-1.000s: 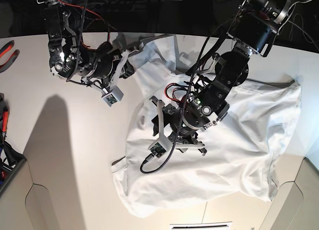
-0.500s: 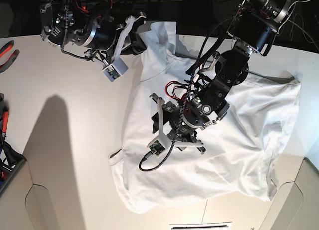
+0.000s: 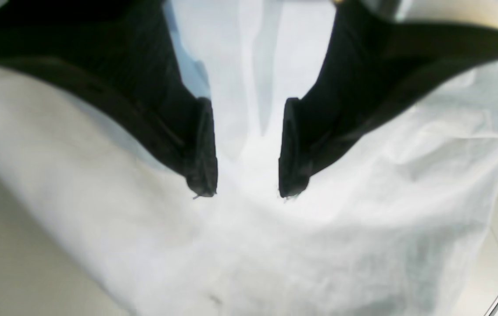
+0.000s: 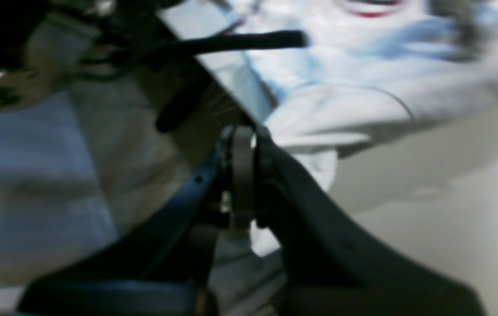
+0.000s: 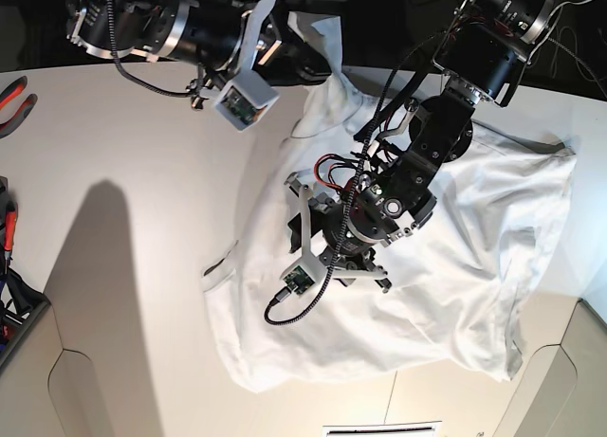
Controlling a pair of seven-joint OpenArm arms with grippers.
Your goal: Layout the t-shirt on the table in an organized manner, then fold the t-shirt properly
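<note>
The white t-shirt lies crumpled across the right half of the table. One upper corner is lifted off the surface at the back. My right gripper holds that corner; in the right wrist view its fingers are shut on a fold of the white cloth. My left gripper hangs low over the middle of the shirt. In the left wrist view it is open, both black fingertips above the cloth, with nothing pinched.
Red-handled pliers lie at the table's left edge, with more tools and a dark bin below them. The table's front edge has angled cut-outs. A sleeve sticks out at the shirt's left side.
My right gripper has risen and swung rightward along the back edge with the shirt corner, dragging the upper cloth taut and shifting the shirt's left edge. The left arm has stayed put.
</note>
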